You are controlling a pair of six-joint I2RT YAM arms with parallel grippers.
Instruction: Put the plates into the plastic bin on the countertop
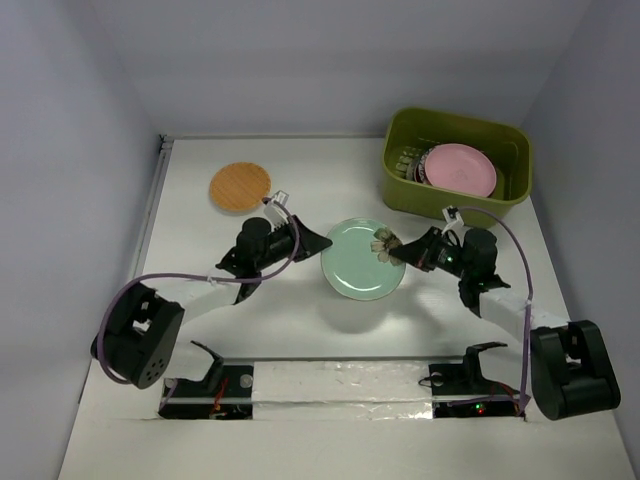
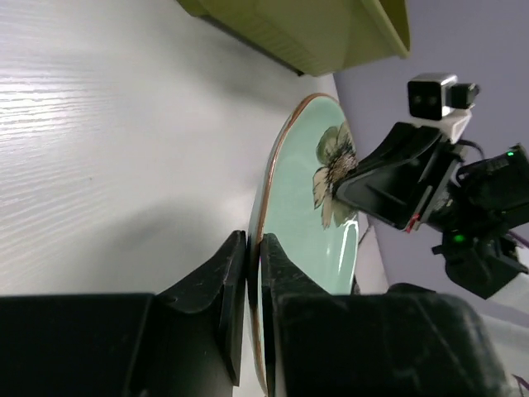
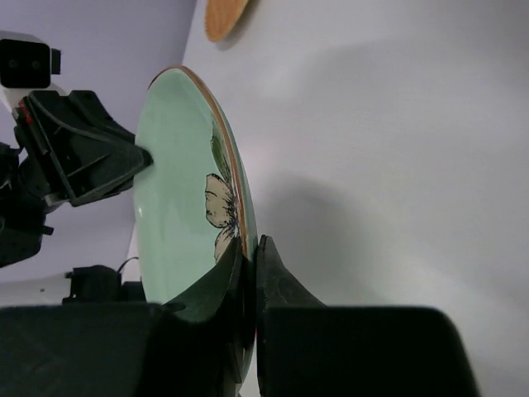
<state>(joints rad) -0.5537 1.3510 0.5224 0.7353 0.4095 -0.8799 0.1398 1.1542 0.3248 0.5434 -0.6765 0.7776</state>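
Note:
A mint green plate [image 1: 360, 260] with a cream flower is held above the white countertop [image 1: 200, 260] between both arms. My left gripper [image 1: 322, 241] is shut on its left rim, seen in the left wrist view [image 2: 254, 248] on the plate [image 2: 297, 207]. My right gripper [image 1: 398, 251] is shut on its right rim, seen in the right wrist view [image 3: 250, 252] on the plate [image 3: 178, 182]. The olive-green plastic bin [image 1: 455, 195] stands at the back right with a pink plate [image 1: 462, 168] inside. A wood-tan plate [image 1: 240, 187] lies at the back left.
More plates stand edge-on behind the pink one in the bin. A metal rail [image 1: 150, 215] runs along the countertop's left edge. The bin's corner [image 2: 331, 33] shows in the left wrist view, the wood-tan plate [image 3: 225, 16] in the right wrist view.

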